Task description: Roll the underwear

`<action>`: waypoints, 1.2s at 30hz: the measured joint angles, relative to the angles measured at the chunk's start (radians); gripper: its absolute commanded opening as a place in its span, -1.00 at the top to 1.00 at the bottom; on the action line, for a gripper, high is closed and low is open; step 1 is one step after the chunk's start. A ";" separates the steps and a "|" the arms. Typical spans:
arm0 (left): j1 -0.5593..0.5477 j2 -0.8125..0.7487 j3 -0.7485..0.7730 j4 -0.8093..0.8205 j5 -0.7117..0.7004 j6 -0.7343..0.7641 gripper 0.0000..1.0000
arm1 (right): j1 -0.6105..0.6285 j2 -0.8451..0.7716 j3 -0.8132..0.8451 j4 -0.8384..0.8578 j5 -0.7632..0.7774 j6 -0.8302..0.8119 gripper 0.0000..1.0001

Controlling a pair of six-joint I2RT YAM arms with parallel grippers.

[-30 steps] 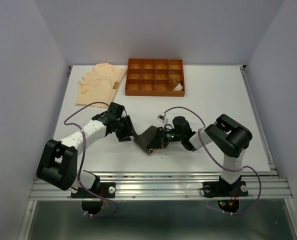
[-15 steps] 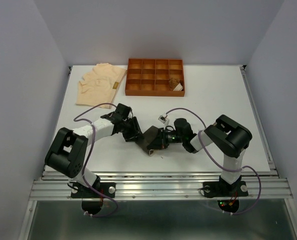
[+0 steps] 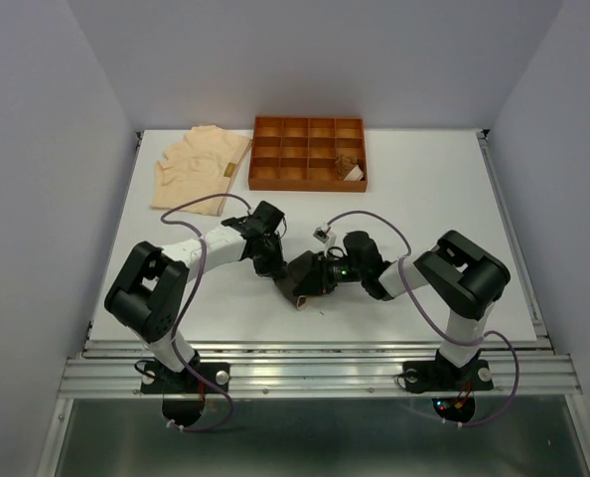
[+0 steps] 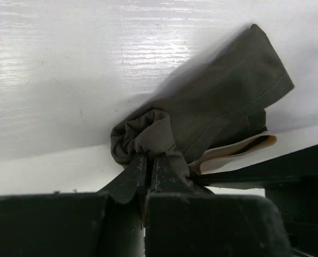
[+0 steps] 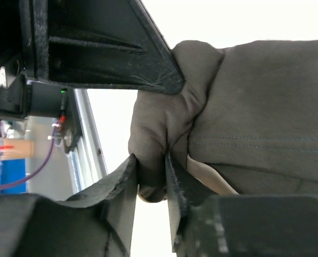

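A dark grey-brown underwear with a cream waistband lies bunched on the table between both grippers. My left gripper is shut on its gathered left end. From the other side, my right gripper pinches a fold of the same fabric between its fingers, which stand a little apart. A pale peach underwear lies flat at the back left. A small rolled brown piece sits in a compartment of the tray.
The orange-brown grid tray stands at the back centre. The left gripper's body fills the top of the right wrist view, close to my right fingers. The table's front rail runs just behind the arm bases.
My left arm has swung right to the dark underwear and its jaws have shut on the fabric's end. The right gripper stays on the fabric, its jaws slightly wider.
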 measured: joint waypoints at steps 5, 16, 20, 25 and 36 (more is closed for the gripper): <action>-0.037 0.026 0.075 -0.131 -0.117 0.008 1.00 | 0.015 -0.075 0.010 -0.146 0.059 -0.105 -0.32; -0.045 0.098 0.190 -0.484 -0.278 0.007 1.00 | 0.318 -0.351 0.040 -0.413 0.397 -0.398 -0.47; -0.045 0.125 0.214 -0.562 -0.278 0.007 1.00 | 0.420 -0.402 0.054 -0.447 0.556 -0.498 -0.47; -0.045 0.158 0.237 -0.635 -0.278 0.006 1.00 | 0.515 -0.394 0.092 -0.498 0.682 -0.605 -0.47; -0.045 0.185 0.256 -0.695 -0.269 -0.001 1.00 | 0.702 -0.199 0.278 -0.563 0.885 -0.786 -0.47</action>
